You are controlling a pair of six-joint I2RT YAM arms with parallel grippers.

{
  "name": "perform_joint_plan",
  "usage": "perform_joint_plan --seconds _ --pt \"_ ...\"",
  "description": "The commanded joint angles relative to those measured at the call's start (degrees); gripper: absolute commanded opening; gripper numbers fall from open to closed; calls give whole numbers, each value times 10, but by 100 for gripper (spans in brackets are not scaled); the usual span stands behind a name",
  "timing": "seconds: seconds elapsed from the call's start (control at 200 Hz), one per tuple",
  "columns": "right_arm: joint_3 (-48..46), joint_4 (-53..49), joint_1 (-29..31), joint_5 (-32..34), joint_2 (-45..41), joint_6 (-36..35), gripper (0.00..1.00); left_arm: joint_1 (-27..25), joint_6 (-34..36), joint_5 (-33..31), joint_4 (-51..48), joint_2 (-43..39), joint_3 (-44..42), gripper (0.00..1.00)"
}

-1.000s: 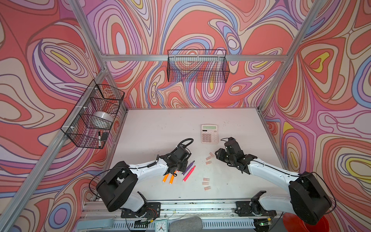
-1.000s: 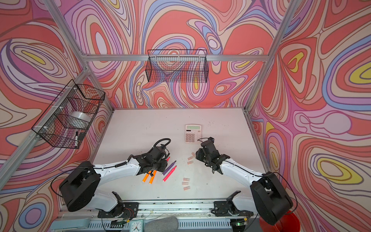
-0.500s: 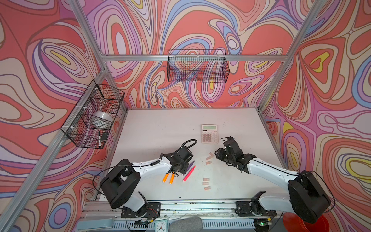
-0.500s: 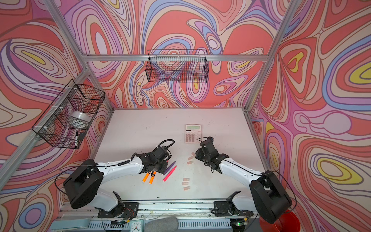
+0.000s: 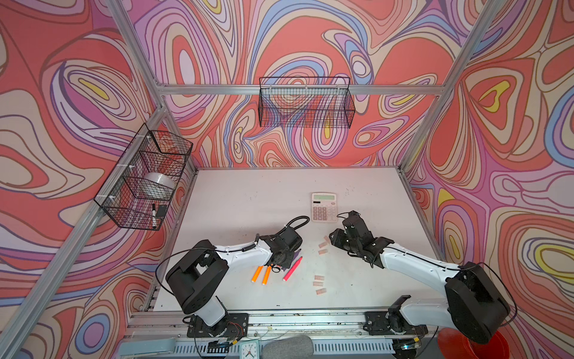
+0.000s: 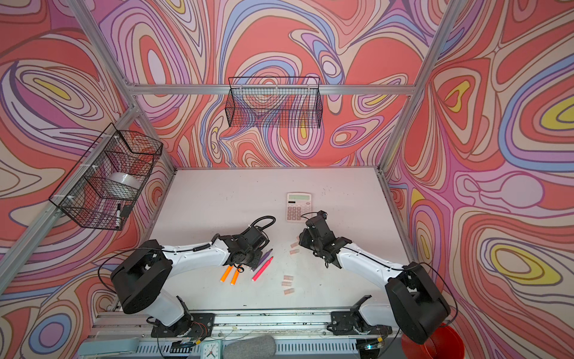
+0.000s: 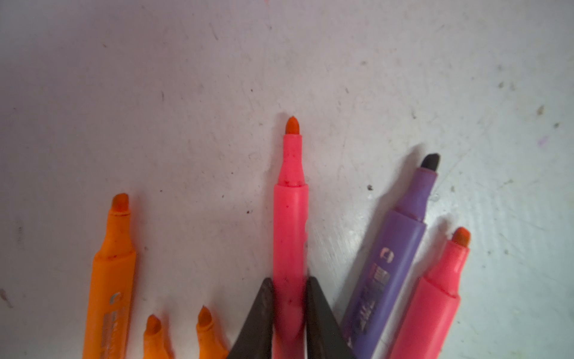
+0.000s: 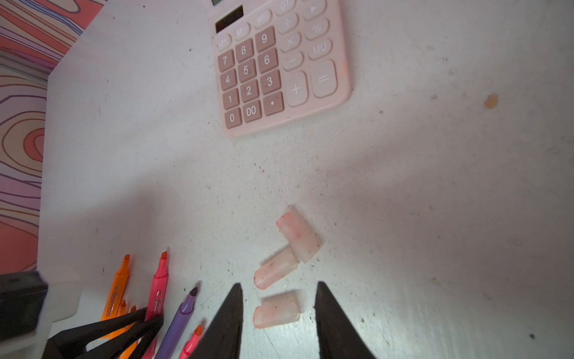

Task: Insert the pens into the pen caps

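Between the left gripper's [image 7: 289, 281] jaws: pink pen [image 7: 290, 223], flat on the table [image 7: 279, 62], tip pointing away from the tool. The jaws have just clamped onto its barrel, so the pen looks secured and ready to lift. Purple pen [image 7: 391, 273] and orange pen [image 7: 111, 273] flank it. Right gripper [image 8: 278, 284] is part open, hovering above the caps.

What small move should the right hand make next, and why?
Probably open the right hand wider and lower it to a pen cap: its part-open jaws are still well above the cap on the table, and the left hand is shut on a pink pen.
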Motion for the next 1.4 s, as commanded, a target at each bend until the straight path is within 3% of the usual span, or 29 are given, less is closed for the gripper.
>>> perform_joint_plan --seconds 0.0,0.315,0.581,0.751,0.901,1.122,1.397 --pt "-8 28 16 13 -6 16 39 -2 -7 -19 -15 -9 -12 15" --pt "-55 175 70 8 -41 85 43 5 34 -26 27 -87 0 11" --pt "-53 282 110 -10 -40 115 44 35 58 111 106 -186 -12 11" --pt "-44 352 159 -7 -7 142 44 35 75 138 143 -246 -30 14" --pt "-20 383 167 -17 34 139 44 35 85 164 157 -266 -37 13" --pt "-24 401 167 -4 50 134 41 35 80 131 152 -266 -43 11" --pt "-86 391 175 66 -42 128 39 35 74 113 148 -257 -46 11"
